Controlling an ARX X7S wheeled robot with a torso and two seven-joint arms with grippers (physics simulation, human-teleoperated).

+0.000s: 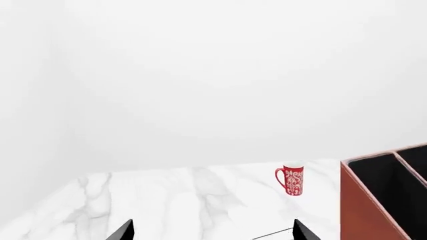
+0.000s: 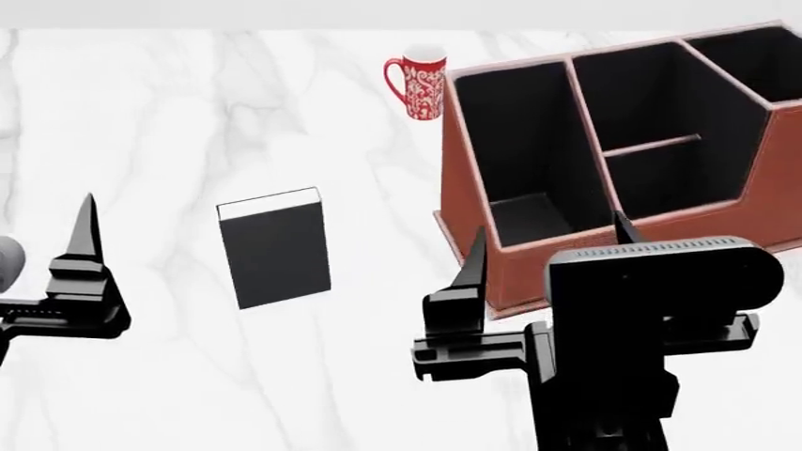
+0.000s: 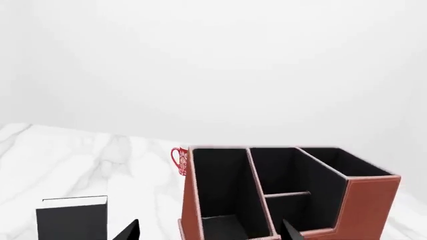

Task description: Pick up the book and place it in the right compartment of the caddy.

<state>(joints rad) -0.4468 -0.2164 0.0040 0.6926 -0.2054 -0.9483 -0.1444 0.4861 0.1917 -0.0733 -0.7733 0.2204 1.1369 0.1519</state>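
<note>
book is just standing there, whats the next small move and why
Probably swing the left hand across and down toward the book. The book stands upright on the marble table, untouched, between both open hands, while the right hand hovers in front of the caddy, holding nothing.

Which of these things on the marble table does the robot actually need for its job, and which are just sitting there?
Needed: the book, standing upright; the caddy, which is to receive it in its right compartment; the right gripper or left gripper, both open.

Just sitting there: the red mug, standing behind the caddy's left corner.
</note>
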